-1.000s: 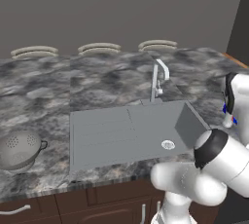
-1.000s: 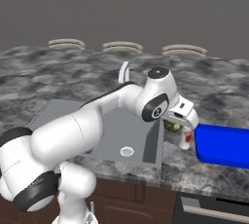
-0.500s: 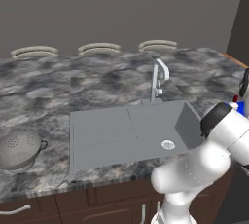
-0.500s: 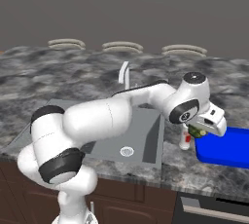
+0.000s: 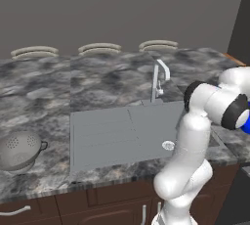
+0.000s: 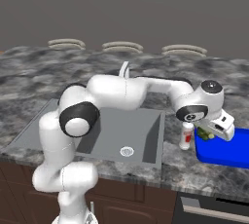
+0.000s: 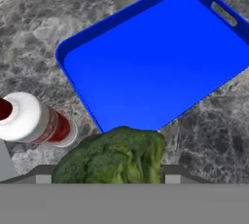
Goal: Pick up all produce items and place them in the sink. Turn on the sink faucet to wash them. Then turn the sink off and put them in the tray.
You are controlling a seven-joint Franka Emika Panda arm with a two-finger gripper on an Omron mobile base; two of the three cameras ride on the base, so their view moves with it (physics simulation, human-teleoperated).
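The produce item (image 7: 114, 157), a broccoli floret with a dark green bumpy top, sits between the fingers of my gripper (image 7: 108, 175), which is shut on it. In the right base view the gripper (image 6: 212, 134) holds the floret (image 6: 206, 135) just above the left edge of the blue tray (image 6: 228, 154). The hand view looks down on the tray (image 7: 160, 62), whose blue floor is bare. The grey sink (image 5: 122, 131) lies to the left, with its drain (image 5: 168, 145) and nothing in the basin (image 6: 127, 129). The silver sink faucet (image 5: 159, 75) stands behind the sink.
A white bottle with a red cap (image 6: 186, 136) stands on the counter between the sink and the tray, close to my gripper; it also appears in the hand view (image 7: 34, 119). A grey colander (image 5: 19, 149) rests at the counter's far left. My arm reaches across over the sink.
My arm has swung to the right with the floret, from beside the bottle to over the tray's left edge. Nothing else has moved.
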